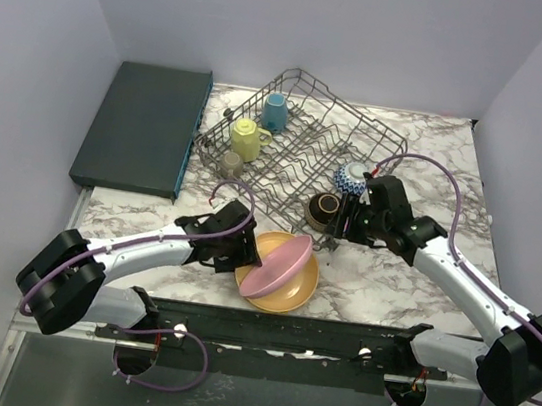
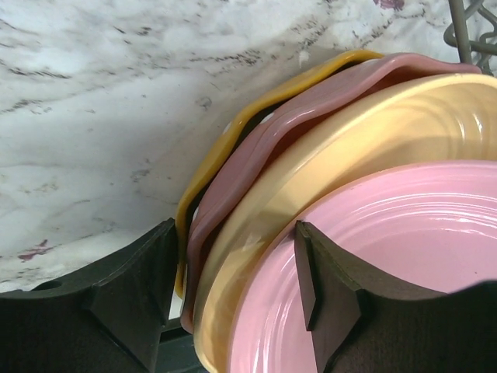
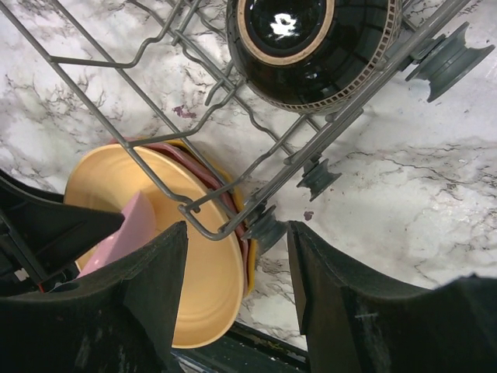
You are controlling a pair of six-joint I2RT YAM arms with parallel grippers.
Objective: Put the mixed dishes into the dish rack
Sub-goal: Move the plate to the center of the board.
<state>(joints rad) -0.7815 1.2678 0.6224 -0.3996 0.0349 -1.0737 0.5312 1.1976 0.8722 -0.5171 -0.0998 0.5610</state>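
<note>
My left gripper [image 1: 249, 250] [image 2: 234, 256] is part open, its fingers astride the rims of a tilted pink plate [image 1: 277, 265] [image 2: 404, 249] and a stack of tan [image 2: 349, 148], dark red [image 2: 311, 101] and orange [image 2: 256, 109] plates [image 1: 294, 292]. My right gripper [image 1: 340, 231] [image 3: 237, 233] is open, its fingers astride the near corner of the grey wire dish rack [image 1: 364, 115] [image 3: 351, 99]. In the rack are a blue mug [image 1: 276, 113], a yellow mug [image 1: 246, 139], a grey-green mug [image 1: 231, 164], a blue-white bowl [image 1: 352, 179] and a brown bowl [image 1: 325, 209] [image 3: 311, 47].
A flat dark teal slab [image 1: 141, 124] lies left of the rack. Grey walls close in the marble table on the left, back and right. A black rail [image 1: 273, 330] runs along the near edge.
</note>
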